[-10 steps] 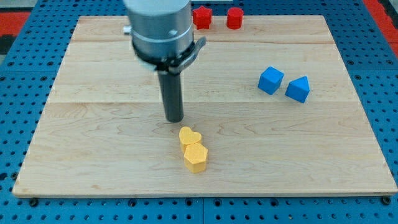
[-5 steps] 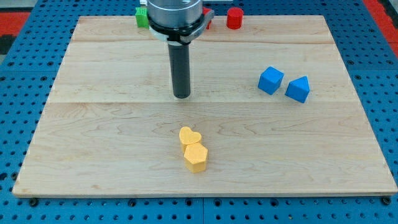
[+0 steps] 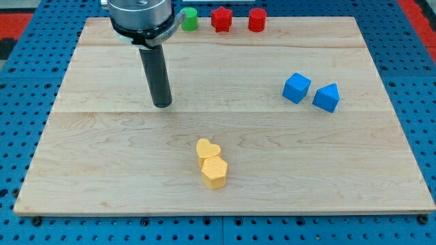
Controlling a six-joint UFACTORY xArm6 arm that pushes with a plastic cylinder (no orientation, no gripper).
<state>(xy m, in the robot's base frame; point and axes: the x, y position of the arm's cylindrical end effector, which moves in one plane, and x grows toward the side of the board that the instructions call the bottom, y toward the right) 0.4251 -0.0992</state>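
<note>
My tip (image 3: pixel 162 105) rests on the bare wooden board (image 3: pixel 95 150), left of centre, touching no block. The nearest blocks are a yellow heart (image 3: pixel 207 149) and a yellow hexagon (image 3: pixel 214 172), which touch each other below and to the right of the tip. A blue cube (image 3: pixel 296 88) and a blue triangular block (image 3: pixel 326 97) sit side by side at the view's right. Along the top edge stand a green block (image 3: pixel 189 19), a red star-shaped block (image 3: pixel 221 18) and a red cylinder (image 3: pixel 256 19).
The board lies on a blue pegboard surface (image 3: pixel 27 82) that surrounds it on all sides. The arm's grey body (image 3: pixel 139 17) hangs over the board's top left part.
The tip has slid up and then to the view's left, away from the yellow pair. The green block, hidden before, now shows. No block has moved.
</note>
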